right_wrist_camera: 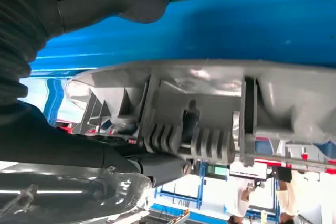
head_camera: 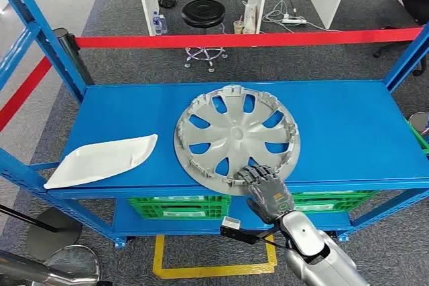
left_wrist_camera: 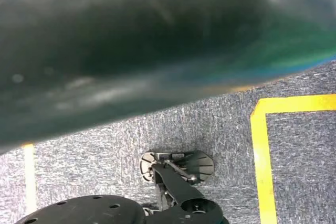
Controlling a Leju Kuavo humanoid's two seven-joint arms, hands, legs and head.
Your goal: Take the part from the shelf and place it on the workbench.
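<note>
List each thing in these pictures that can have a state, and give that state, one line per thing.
Wheel cover: flat on the blue shelf, near edge over the front lip.
Right hand: fingers on the cover's near rim, thumb beneath.
White panel: flat on the shelf, untouched.
Green crates: on the lower shelf.

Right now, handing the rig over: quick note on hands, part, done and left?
Right hand: at the near rim of the wheel cover, fingers over the edge, thumb in front of the shelf edge in the right wrist view; a firm grip can't be confirmed.
Left hand: hanging low; its state can't be told.
Wheel cover lies flat on the blue shelf, beside a white panel.
Done: reach to the part.
Left: lift it and place it on the workbench.
</note>
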